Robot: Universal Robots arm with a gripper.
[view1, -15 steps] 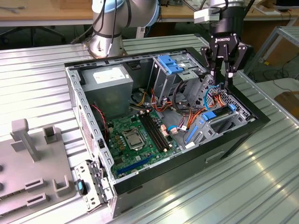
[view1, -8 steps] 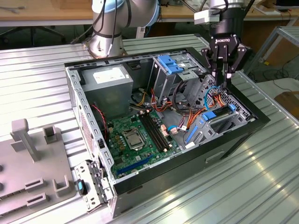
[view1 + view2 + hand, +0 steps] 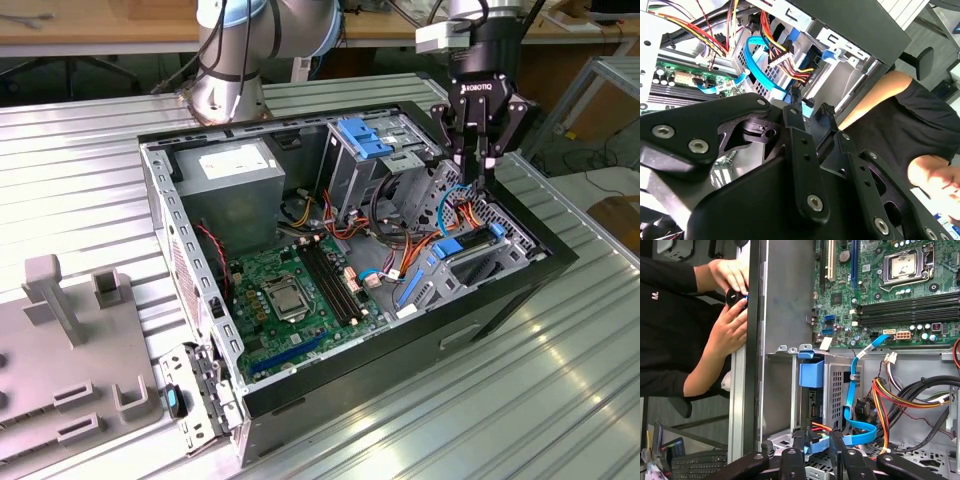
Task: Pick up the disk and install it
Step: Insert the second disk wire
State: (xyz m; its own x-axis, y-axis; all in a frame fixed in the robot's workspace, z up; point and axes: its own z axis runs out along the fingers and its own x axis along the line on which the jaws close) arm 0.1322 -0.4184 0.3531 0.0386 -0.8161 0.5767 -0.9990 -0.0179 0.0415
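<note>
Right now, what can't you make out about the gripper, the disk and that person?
- Whether the gripper holds anything: its own black body blocks much of the second wrist view, and cables clutter the exterior view behind it.
- Whether the disk is fully seated: cables cover part of it in the exterior view.
- What the person's hands hold: they cover it in the first wrist view.

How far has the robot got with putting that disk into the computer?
Looks done: the disk, dark with blue rails, already lies low inside the open computer case, at the exterior view's right. In hand: the gripper hangs just above it among the cables; whether it grips anything I cannot tell. Left: I cannot see whether the disk is fully seated.
</note>
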